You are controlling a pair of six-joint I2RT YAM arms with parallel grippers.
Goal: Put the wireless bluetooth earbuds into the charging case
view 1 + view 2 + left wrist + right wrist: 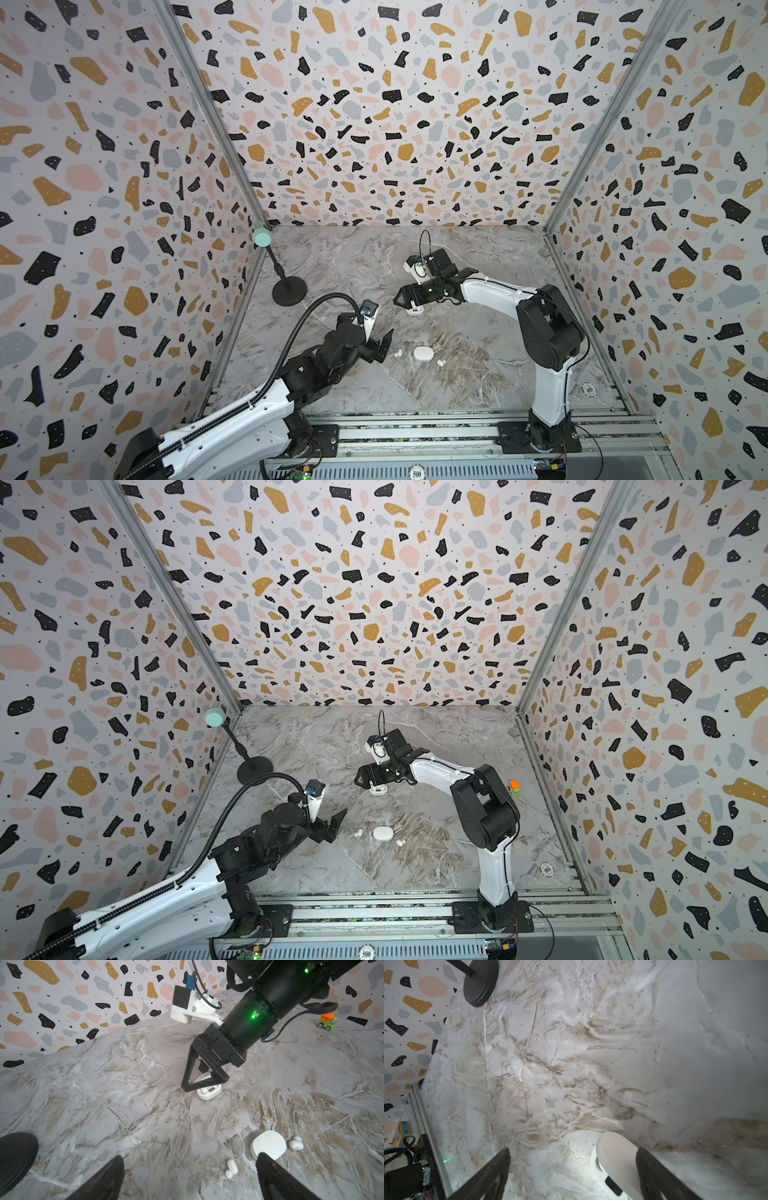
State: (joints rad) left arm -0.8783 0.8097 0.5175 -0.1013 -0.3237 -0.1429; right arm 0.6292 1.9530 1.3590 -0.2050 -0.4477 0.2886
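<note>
- The open case [207,1094] stands near the middle of the desk [332,257], lid up. One seated earbud [204,1091] appears to fill a socket; the dark patch is the panel between the sockets.
- The right gripper [573,1149] hovers low over that case, jaws spread wide and holding nothing. The case sits just beside one finger, not between them.
- The closed case [423,353] lies nearer the desk's front edge. The left-side earbud [397,353] and right-side earbud [440,363] lie loose on either side of it, each apart from it.
- The left gripper [190,1157] hangs just left of that group, jaws wide and empty.
- A fourth earbud cannot be found.
- Judged step: the right gripper is about to close the open case's lid.
- The next move likely calls for a push on the open case's lid to shut it.
</note>
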